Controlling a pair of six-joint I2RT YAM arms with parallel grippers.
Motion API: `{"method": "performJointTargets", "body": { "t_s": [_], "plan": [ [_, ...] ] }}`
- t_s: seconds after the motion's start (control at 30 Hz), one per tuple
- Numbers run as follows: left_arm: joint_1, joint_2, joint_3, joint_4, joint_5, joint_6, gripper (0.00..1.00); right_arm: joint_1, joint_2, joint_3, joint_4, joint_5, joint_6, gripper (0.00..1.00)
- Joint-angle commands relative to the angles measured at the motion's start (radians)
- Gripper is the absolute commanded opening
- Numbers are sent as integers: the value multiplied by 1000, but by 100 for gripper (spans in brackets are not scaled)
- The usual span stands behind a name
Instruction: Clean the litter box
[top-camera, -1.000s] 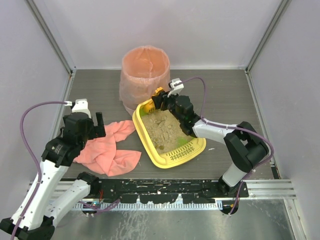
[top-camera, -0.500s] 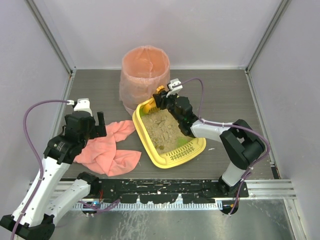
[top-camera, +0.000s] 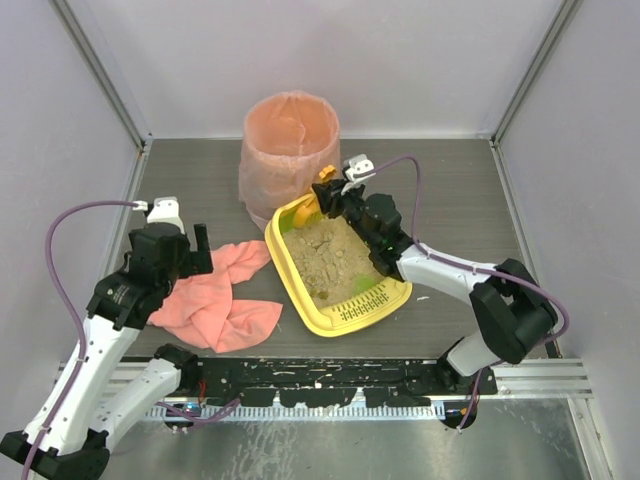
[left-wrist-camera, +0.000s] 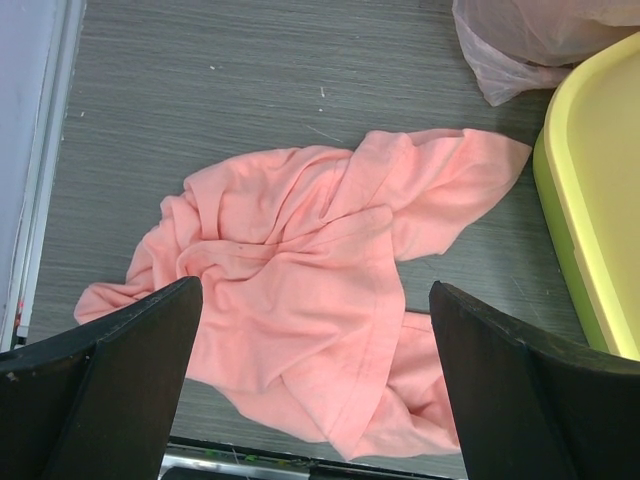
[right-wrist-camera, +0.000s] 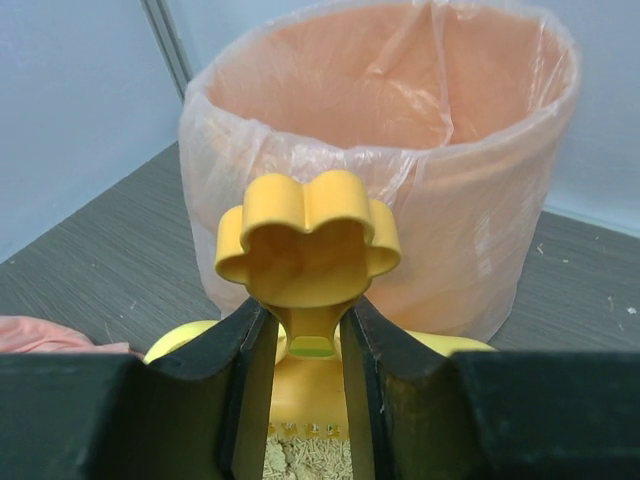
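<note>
Presently: dark wood-grain table (top-camera: 200, 180), enclosed by pale walls (top-camera: 400, 60), metal rail (top-camera: 540, 375) along near edge. Litter box (top-camera: 365, 305) at centre, sandy litter inside, just before pink-lined bin (top-camera: 290, 140). Pink cloth (top-camera: 215, 295) lies left of it. Right gripper (right-wrist-camera: 312, 330) clamped on orange scoop (right-wrist-camera: 308, 235) at the box's far end. Left gripper (left-wrist-camera: 315, 340) spread wide above cloth, holding nothing.

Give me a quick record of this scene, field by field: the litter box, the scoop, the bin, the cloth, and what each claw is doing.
Litter box: yellow tray, beige litter inside, slotted grate at near end
Scoop: orange, paw-shaped handle end, held over the box's far end
Bin: pink-lined, behind the box
Cloth: pink, crumpled, left of the box
Left claw: open, above the cloth
Right claw: shut on the scoop
</note>
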Motion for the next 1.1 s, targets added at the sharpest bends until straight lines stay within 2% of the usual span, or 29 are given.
{"method": "performJointTargets", "body": {
  "t_s": [0.0,0.13,0.2,0.3,0.43,0.53,0.63,0.87,0.97,1.0,1.07],
  "plan": [
    [-1,-42,-6,55,12,15,98,5,-110,-10,-45,-38,-43,16],
    [-1,-92,-22,114,86,24,98,5,-224,-61,-131,-64,-64,12],
    [-2,-124,-24,158,182,24,98,5,-286,-78,-187,-89,-88,8],
    [-1,-187,-66,284,367,39,98,3,-380,-98,-273,-149,-130,2],
    [-1,-234,-115,464,481,45,98,3,-458,-84,-416,-261,-236,1],
    [-1,-204,-136,594,572,37,100,2,-478,-53,-520,-343,-304,1],
    [-1,-146,-142,722,661,15,98,0,-495,-34,-566,-419,-342,1],
    [-1,-51,-218,1185,977,-48,99,-3,-500,34,-656,-517,-385,1],
    [-1,21,-201,1279,1078,0,89,-3,-503,59,-680,-543,-403,1],
    [-1,41,-192,1292,1101,28,82,-3,-506,63,-681,-550,-405,1],
    [-1,83,-176,1298,1153,100,76,-3,-514,72,-685,-567,-406,1]
  ]
}}
